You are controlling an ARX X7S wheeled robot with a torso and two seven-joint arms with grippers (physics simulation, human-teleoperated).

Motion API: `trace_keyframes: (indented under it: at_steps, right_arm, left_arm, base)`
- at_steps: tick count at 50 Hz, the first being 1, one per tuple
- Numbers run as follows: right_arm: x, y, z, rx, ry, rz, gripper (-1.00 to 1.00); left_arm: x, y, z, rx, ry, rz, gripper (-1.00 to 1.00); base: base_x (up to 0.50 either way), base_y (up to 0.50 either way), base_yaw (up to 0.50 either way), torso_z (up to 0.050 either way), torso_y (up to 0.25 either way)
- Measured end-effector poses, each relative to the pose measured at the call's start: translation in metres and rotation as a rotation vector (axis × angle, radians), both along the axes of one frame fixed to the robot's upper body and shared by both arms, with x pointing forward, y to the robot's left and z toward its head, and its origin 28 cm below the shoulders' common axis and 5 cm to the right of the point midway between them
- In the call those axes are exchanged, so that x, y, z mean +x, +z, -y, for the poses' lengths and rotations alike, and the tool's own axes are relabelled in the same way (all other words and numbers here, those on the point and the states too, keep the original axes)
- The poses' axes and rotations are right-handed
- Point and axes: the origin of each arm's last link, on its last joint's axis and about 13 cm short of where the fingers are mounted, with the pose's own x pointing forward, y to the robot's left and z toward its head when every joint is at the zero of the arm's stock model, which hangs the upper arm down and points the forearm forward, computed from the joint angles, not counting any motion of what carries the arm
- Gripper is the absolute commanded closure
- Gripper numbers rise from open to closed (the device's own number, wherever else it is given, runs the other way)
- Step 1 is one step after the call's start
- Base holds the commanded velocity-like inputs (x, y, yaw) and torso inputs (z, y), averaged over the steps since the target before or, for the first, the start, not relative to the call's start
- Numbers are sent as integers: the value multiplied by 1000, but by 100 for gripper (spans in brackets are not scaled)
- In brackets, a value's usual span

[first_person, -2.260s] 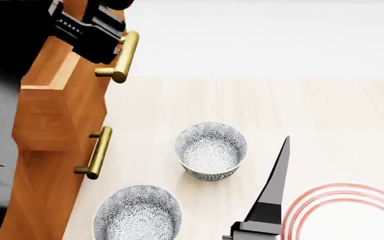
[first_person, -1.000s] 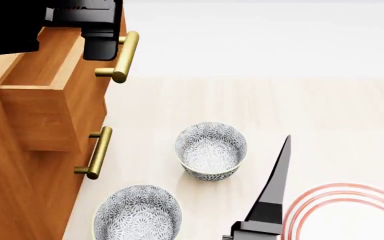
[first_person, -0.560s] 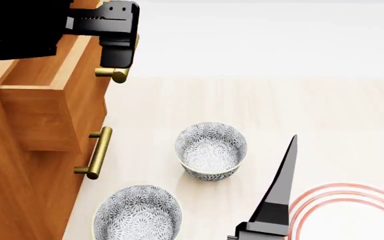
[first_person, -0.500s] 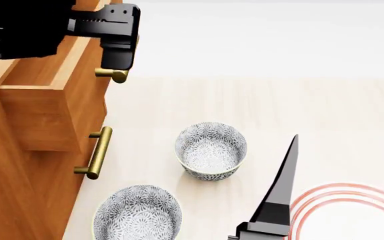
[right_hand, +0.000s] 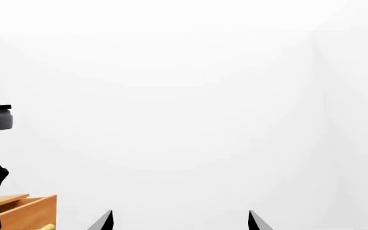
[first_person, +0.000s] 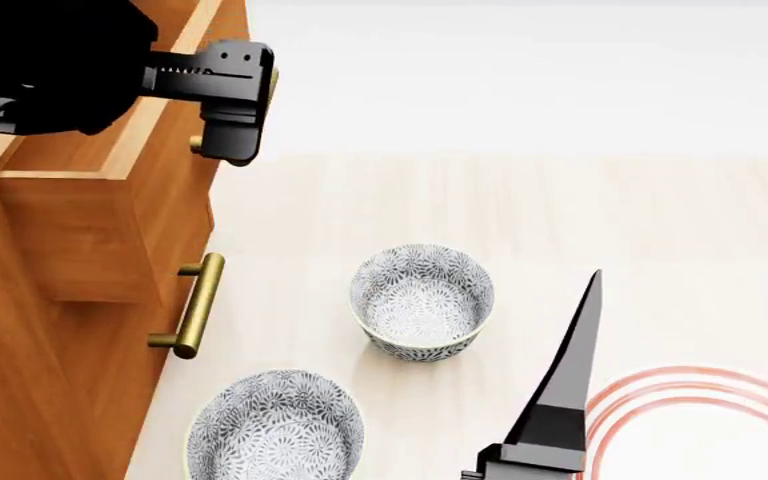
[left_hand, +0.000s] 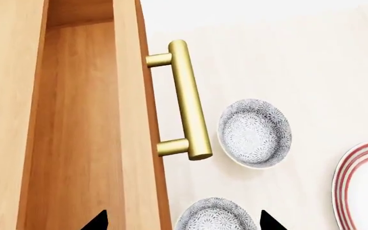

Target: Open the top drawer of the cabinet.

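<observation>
Top drawer is pulled out from the cabinet, box sticking forward past the lower fronts; interior visible in the left wrist view, bare wood floor and side walls; its brass handle sits free on the drawer front, nothing clamped on it.

Left gripper hovers above the drawer front edge; only two dark fingertips show in its own camera, spread wide, one over the drawer interior, the other out past the handle; nothing between them, so wide open and empty. In the head view the left arm's black body covers most of the handle; only a stub of brass shows beside it.

Second drawer handle lower on the cabinet front, that drawer closed.

Right gripper low at the right side of the head view, well apart from the cabinet; fingers spread far apart, holding nothing; it hangs over a red-ringed plate.

Two patterned bowls on the pale floor: near bowl just beside the cabinet base, far bowl between cabinet and plate; both upright, apart from each other.
</observation>
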Motion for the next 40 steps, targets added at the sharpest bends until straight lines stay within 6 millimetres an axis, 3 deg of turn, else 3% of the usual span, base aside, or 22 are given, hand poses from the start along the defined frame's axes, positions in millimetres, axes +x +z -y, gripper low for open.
trace_keyframes:
  at_steps: [40]
  right_arm:
    - [1,-1,0,1,-5,-3,-100]
  left_arm:
    - [14,-20,-2,-3,27,-36,-100]
  base:
    - [0,0,0,0,0]
